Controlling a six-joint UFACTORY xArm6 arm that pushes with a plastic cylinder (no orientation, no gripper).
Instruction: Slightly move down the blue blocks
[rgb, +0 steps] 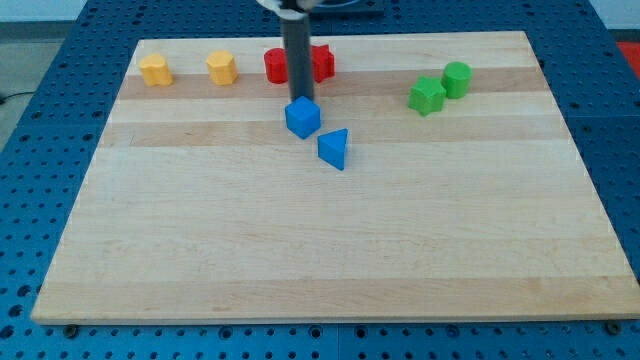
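You see my tip (298, 97) resting at the top edge of the blue cube (302, 117), seemingly touching it; being a bare rod, it grips nothing. The blue triangle (334, 149) sits just below-right of the cube, near the board's (300, 250) upper middle. Behind the rod lie two red blocks (320, 62); two yellow blocks (156, 70) sit top left, two green blocks (428, 96) top right.

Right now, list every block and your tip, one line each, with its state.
my tip: down at the board, against the top edge of the blue cube
blue cube: flat, beside the blue wedge
blue wedge: lower right of the cube
red blocks: two, partly hidden behind the rod
yellow blocks: two, apart, top left
green blocks: two, touching, top right
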